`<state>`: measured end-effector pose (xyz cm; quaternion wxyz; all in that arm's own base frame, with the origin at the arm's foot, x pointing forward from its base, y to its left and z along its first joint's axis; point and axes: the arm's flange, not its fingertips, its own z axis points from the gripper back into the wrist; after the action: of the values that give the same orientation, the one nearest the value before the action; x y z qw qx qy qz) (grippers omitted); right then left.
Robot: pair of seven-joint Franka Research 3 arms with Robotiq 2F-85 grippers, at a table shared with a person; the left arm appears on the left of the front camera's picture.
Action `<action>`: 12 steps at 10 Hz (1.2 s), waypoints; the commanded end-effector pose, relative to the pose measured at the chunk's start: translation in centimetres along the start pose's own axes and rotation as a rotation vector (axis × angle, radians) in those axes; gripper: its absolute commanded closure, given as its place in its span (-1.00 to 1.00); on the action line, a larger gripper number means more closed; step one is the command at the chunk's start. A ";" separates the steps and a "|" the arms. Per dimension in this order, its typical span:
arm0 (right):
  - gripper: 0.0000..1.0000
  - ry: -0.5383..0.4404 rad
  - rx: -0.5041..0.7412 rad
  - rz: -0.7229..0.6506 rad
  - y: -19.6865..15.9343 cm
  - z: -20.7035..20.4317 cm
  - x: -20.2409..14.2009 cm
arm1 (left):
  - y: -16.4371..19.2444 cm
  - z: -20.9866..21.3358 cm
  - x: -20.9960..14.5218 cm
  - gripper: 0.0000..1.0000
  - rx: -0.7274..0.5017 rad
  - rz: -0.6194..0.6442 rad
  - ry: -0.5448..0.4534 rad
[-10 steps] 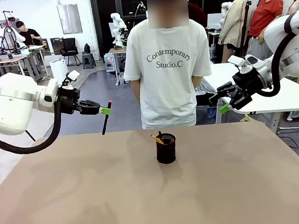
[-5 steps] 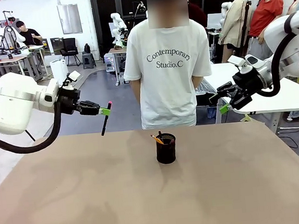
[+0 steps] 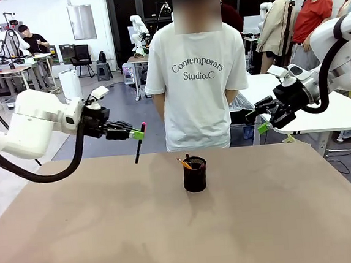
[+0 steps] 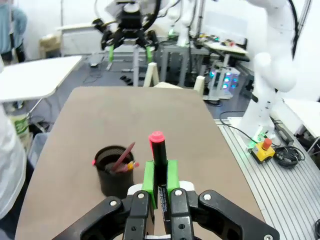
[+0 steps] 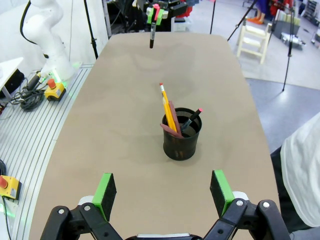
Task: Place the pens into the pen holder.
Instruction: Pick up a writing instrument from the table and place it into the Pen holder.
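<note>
Bright, even indoor light — looks like it comes from above. Shadows are soft: a small dark patch sits under the pen holder (image 3: pixel 194 174) on the table (image 3: pixel 111 235). No strong glare. Front pic is sharp up close, a bit fuzzy far back. Wrist pics bend at the edges — wide lens — & the fingers at the bottom look big.

White rounded arm casings, black looping cables, black fingers (image 4: pixel 172 210) with green pads, silver screws at the knuckles

Workshop room: grey floor (image 3: pixel 121 105), white tables (image 3: pixel 340 114), a black office chair (image 3: pixel 83 56).
</note>
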<state>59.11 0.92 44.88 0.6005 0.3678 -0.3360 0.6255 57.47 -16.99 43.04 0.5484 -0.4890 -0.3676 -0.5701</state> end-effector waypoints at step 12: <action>-1.00 -0.006 -0.003 -0.001 0.0 0.0 0.4 | 10.4 -12.7 1.7 1.00 -0.043 -0.185 -0.223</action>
<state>59.11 0.93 44.88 0.6004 0.3678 -0.3360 0.6255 64.90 -30.44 40.53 0.4405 -0.5219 -0.4476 -0.5772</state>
